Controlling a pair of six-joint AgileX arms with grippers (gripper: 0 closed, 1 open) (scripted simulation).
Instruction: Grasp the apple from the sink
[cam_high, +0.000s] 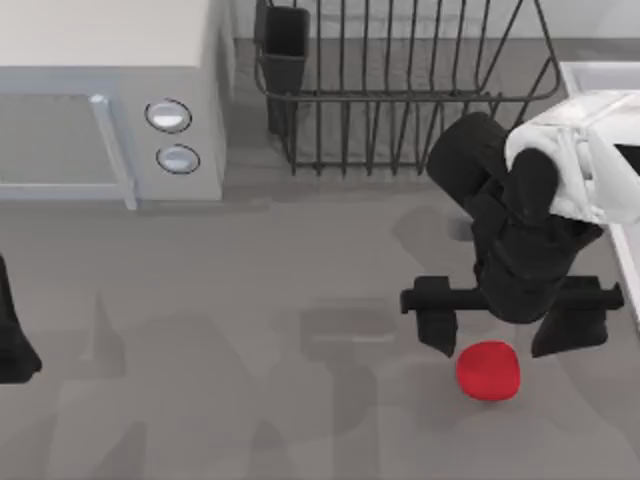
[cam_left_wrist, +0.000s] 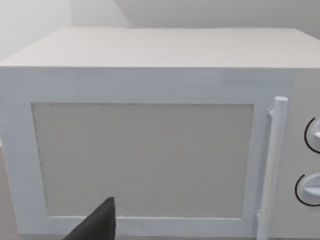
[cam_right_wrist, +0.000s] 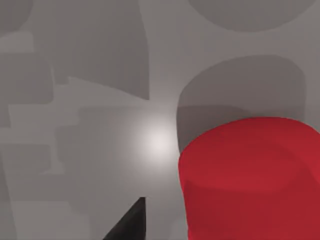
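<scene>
The bright red apple (cam_high: 488, 371) lies on the grey counter near the front right, left of the sink (cam_high: 596, 76), whose pale rim runs along the right edge. My right gripper (cam_high: 503, 335) hangs just behind and above the apple, open. Its two black fingers (cam_high: 437, 330) stand wide apart, and the apple sits in line with the gap between them, closer to the left one. In the right wrist view the apple (cam_right_wrist: 250, 175) looms close beside one dark fingertip (cam_right_wrist: 127, 225). My left arm (cam_high: 14, 335) is parked at the left edge, facing the microwave.
A white microwave (cam_high: 110, 100) stands at the back left, its door (cam_left_wrist: 142, 160) close in front of the left wrist. A dark wire dish rack (cam_high: 400, 90) with a black cup (cam_high: 286, 40) stands at the back, behind the right arm.
</scene>
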